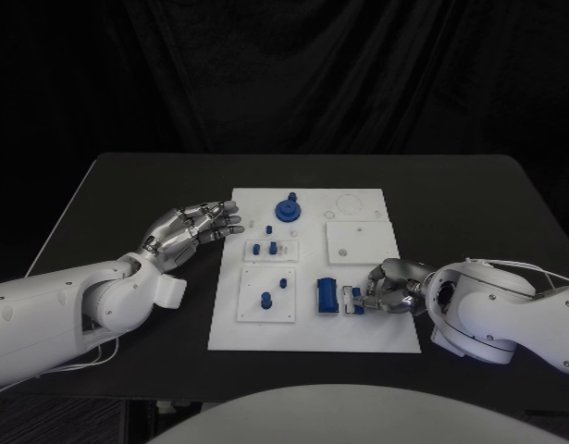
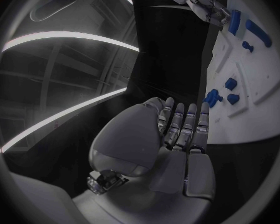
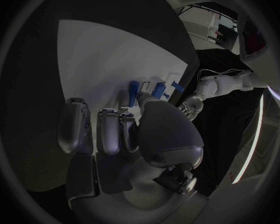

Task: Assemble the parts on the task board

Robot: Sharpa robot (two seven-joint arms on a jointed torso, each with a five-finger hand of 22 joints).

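My left hand (image 1: 193,226) hovers at the white board's (image 1: 364,338) left edge, fingers loosely spread, empty. My right hand (image 1: 389,289) sits at its right edge near the front — fingers curled beside a long blue block (image 1: 326,296), though I can't tell if they grip anything.

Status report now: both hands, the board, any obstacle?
Left hand open beside task board. Right hand at long blue part, grip unclear. No obstacle seen.
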